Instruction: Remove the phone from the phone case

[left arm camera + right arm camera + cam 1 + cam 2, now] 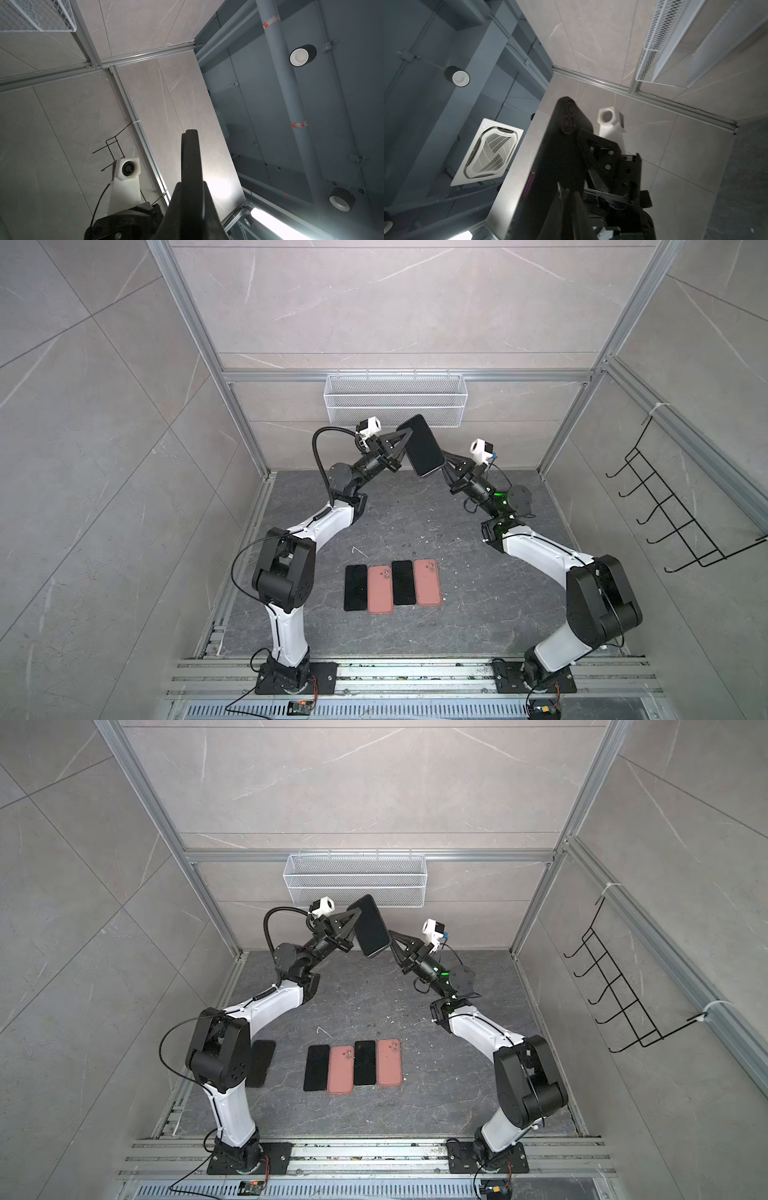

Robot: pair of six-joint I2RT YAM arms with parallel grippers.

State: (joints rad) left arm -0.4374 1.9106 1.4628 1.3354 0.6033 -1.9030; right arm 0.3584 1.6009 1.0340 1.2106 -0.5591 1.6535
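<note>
Item: phone (pixel 422 452) in black phone case (pixel 548 162), tilted in mid-air over the far edge of the table (pixel 457 605), before the mesh basket (pixel 395 400). The left hand (pixel 406 432) is clamped on one long side; the right hand (pixel 444 457) is at the opposite side.

The phone (pixel 422 452) hides the tips of the right gripper (pixel 448 460) in both top views; its grip cannot be told. Near the left edge of the tabletop (pixel 374 1119), in a top view, the left arm (pixel 220 1052) half covers a dark flat thing (pixel 262 1060). The right wrist view cuts off the phone's blurred lower end.
</note>
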